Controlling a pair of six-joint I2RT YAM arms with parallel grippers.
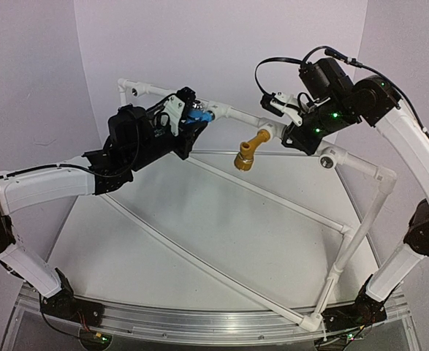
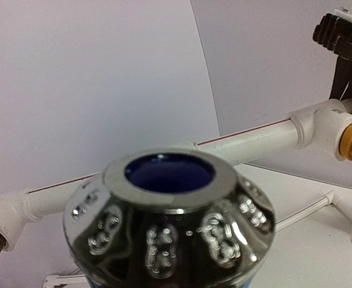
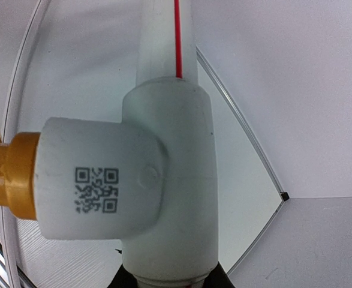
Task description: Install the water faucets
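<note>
The left gripper (image 1: 190, 113) pinches the blue faucet (image 1: 199, 116) just beside the rear pipe (image 1: 232, 112), high above the table (image 1: 221, 219) and well apart from the yellow faucet (image 1: 249, 151). That faucet juts from the tee (image 1: 275, 131) at the right gripper (image 1: 286, 110). I cannot tell whether the right gripper's jaws are spread or pressed together.

Blue faucet (image 1: 199, 115): gripped in left pincer (image 1: 191, 117), raised, at 11 o'clock in top view, tip just beside white pipe (image 1: 236, 112). Wrist view shows shiny knurled cap with blue centre. Mustard-yellow faucet (image 1: 249, 151): seated in tee socket (image 1: 275, 132) at 12 o'clock, slanting toward 7 o'clock.
</note>
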